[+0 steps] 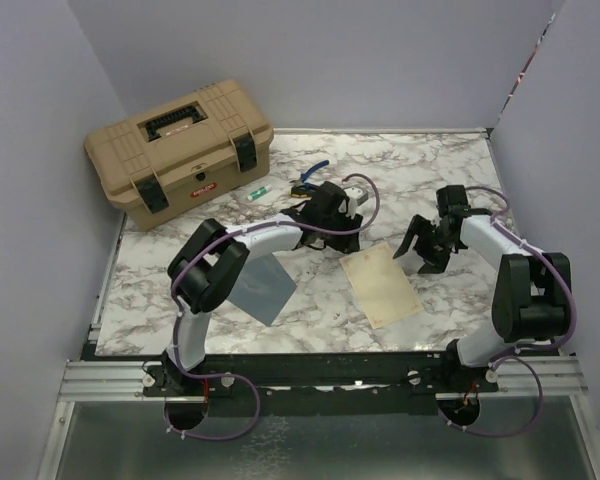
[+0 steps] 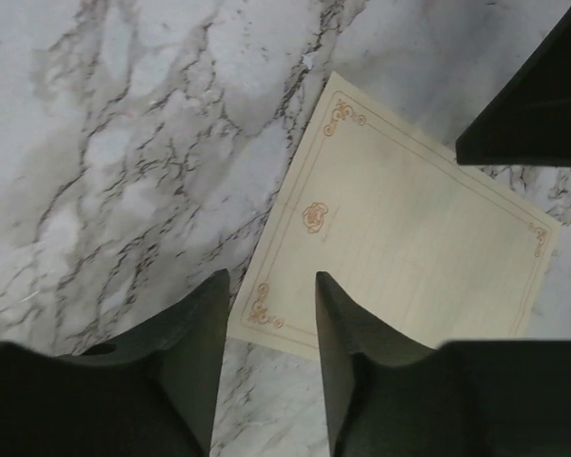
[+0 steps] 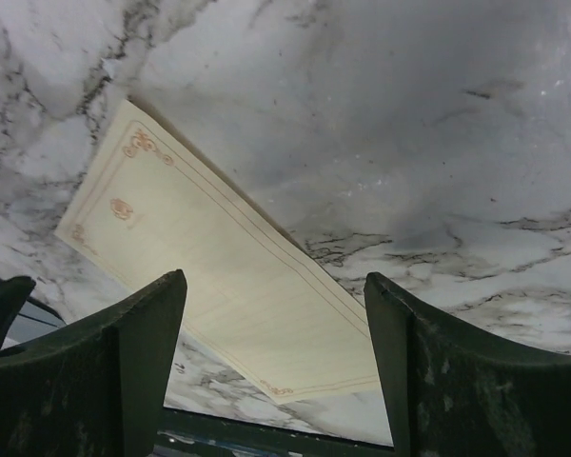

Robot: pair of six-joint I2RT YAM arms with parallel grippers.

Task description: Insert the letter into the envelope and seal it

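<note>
Nearest the lens, my left pincer (image 2: 270, 278) has its fingers apart with nothing between them, over one corner of the letter (image 2: 409, 257). My right pincer (image 3: 274, 278) stands wide apart and empty above the same sheet. A dark shape (image 2: 533, 105), cut off at the frame corner, cannot be identified.

The marble table (image 1: 430, 170) is closed in by pale walls (image 1: 380, 60) left, far and right. The tan toolbox (image 1: 180, 150) fills the far-left corner. The envelope (image 1: 263, 290) lies near-left, part hidden under my left arm, so its flap cannot be made out. The letter lies flat at mid-table, right of the envelope and apart from it. A blue-handled tool (image 1: 310, 177) is half hidden behind my left wrist, with a small tube (image 1: 259, 193) beside it.
</note>
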